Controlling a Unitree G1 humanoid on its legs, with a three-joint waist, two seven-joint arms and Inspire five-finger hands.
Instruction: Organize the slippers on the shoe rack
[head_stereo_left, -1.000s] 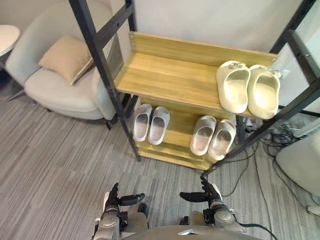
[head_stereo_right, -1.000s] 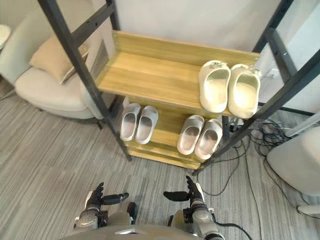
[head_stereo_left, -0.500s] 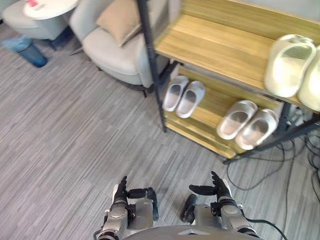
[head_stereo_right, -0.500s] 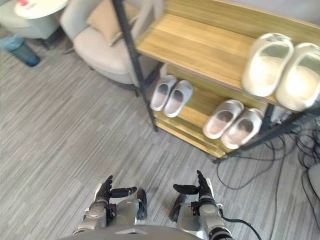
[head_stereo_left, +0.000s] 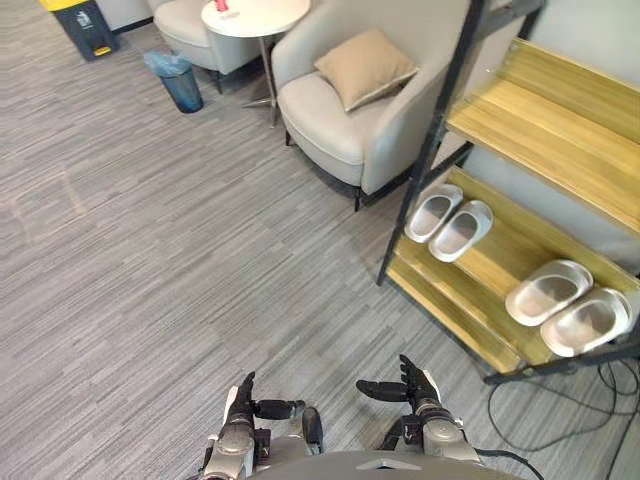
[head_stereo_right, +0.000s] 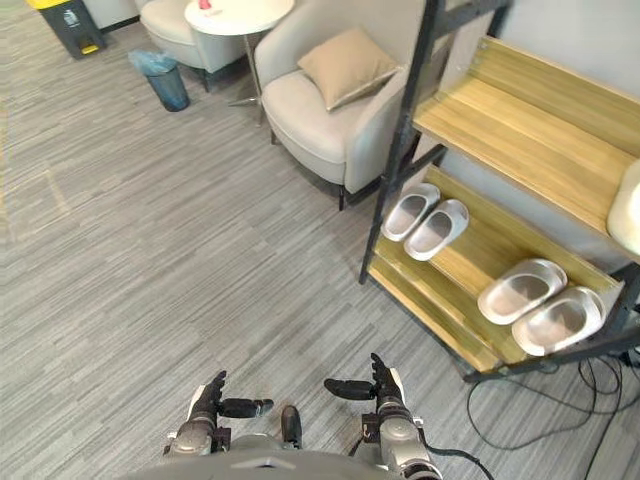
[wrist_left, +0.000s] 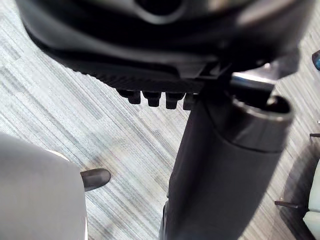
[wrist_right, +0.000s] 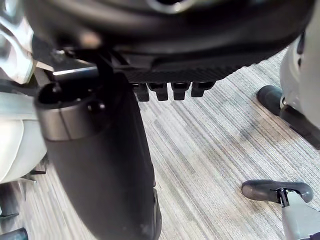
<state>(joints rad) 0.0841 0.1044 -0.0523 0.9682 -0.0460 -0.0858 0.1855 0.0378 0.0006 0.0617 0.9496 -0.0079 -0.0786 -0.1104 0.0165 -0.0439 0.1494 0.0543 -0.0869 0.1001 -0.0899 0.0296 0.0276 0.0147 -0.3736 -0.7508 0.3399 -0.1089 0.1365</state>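
Observation:
The shoe rack (head_stereo_left: 545, 135) of black posts and wooden shelves stands at the right. On its lower shelf lie two pairs of pale grey slippers, one pair (head_stereo_left: 448, 221) by the front post and the other pair (head_stereo_left: 566, 306) further right. A cream slipper (head_stereo_right: 627, 208) on the upper shelf peeks in at the view's edge. My left hand (head_stereo_left: 243, 408) and right hand (head_stereo_left: 415, 388) hover low over the floor, well short of the rack. Both are open with straight fingers (wrist_left: 155, 97) and hold nothing.
A grey armchair (head_stereo_left: 345, 120) with a tan cushion (head_stereo_left: 365, 65) stands just left of the rack. Behind it are a round white table (head_stereo_left: 250, 15), a blue bin (head_stereo_left: 180, 80) and a dark bin with a yellow lid (head_stereo_left: 85, 22). Black cables (head_stereo_left: 600, 400) lie by the rack's right end.
The camera has swung left, so the rack has slid to the right of the picture and more floor and furniture show. Both hands stay open in the same pose.

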